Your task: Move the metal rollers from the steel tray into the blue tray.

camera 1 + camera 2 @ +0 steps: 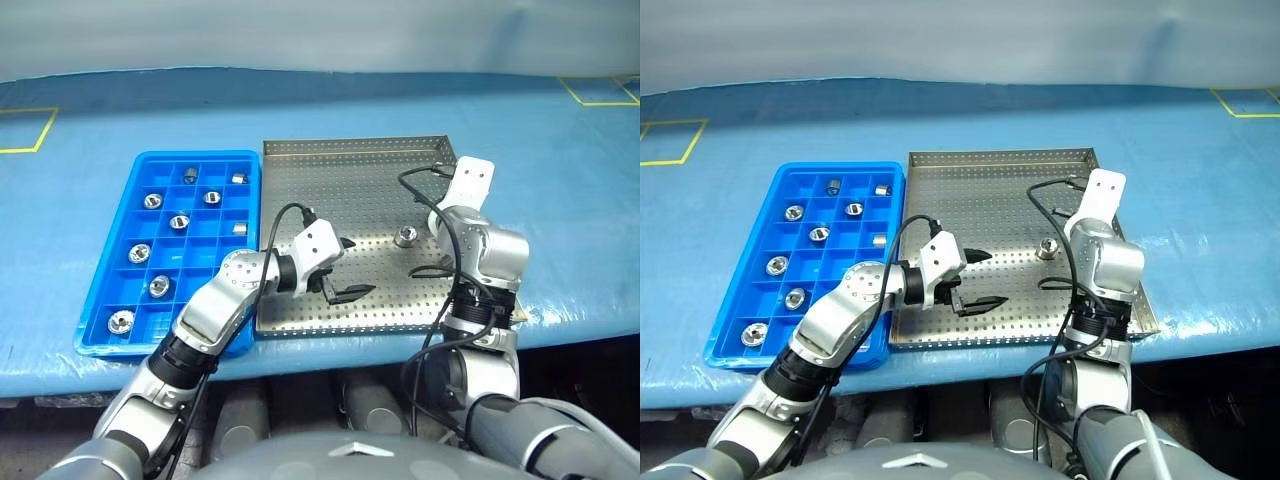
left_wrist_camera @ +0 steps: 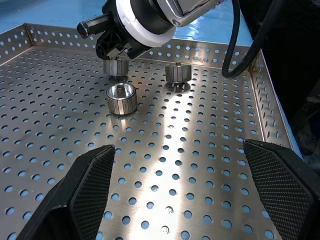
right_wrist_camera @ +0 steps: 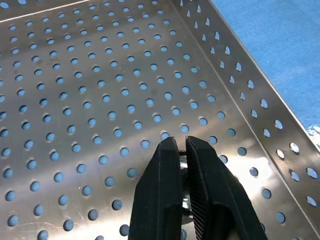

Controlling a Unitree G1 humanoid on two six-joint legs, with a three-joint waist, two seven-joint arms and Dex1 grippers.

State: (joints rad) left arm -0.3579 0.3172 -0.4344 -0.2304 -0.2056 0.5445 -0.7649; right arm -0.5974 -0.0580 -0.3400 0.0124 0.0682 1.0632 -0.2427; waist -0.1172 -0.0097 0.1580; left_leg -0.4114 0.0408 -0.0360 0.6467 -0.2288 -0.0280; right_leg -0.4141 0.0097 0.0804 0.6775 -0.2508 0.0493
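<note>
Shiny ribbed metal rollers (image 2: 121, 98) sit on the perforated steel tray (image 1: 330, 190). Right gripper (image 3: 180, 145) fingers pinch one roller; left gripper (image 1: 345, 268) fingers spread wide, empty.

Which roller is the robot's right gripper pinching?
Look at the steel tray beside the blue tray. By its right rim, three rollers stand close together. It is the roller with the right gripper shut on its top; the other two stand free.
</note>
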